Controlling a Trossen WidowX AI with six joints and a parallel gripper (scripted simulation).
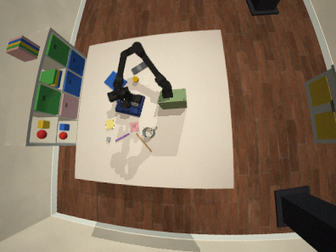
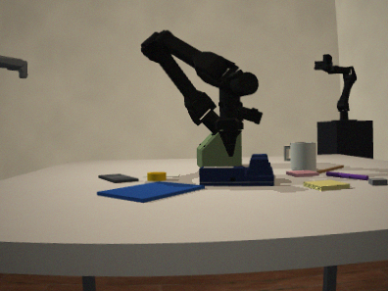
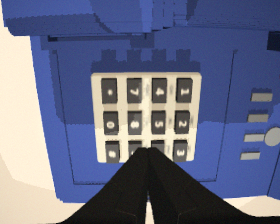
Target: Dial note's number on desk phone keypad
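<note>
The blue desk phone (image 1: pixel 135 106) (image 2: pixel 237 175) (image 3: pixel 56 147) lies on the table left of the arm's green base (image 1: pixel 175 99). Its handset (image 2: pixel 260 162) (image 3: pixel 119 0) rests in the cradle. The white keypad (image 3: pixel 146 117) with dark keys fills the middle of the wrist view. My gripper (image 3: pixel 146 155) (image 2: pixel 230 153) (image 1: pixel 122 96) is shut and empty. It points down, its joined tips over the keypad's bottom row between the two middle keys, a little above the phone. A yellow note (image 1: pixel 110 124) (image 2: pixel 326 184) and a pink note (image 1: pixel 134 126) (image 2: pixel 302 173) lie in front of the phone; their writing is too small to read.
A mug (image 1: pixel 148 131) (image 2: pixel 303 156), a pencil (image 1: pixel 143 142), a purple pen (image 1: pixel 122 137) (image 2: pixel 347 175) and a small grey block (image 1: pixel 109 139) lie near the notes. A blue book (image 1: pixel 111 79) (image 2: pixel 149 191), a yellow disc (image 1: pixel 136 79) (image 2: pixel 157 175) and a dark slab (image 1: pixel 138 69) (image 2: pixel 118 177) lie behind the phone.
</note>
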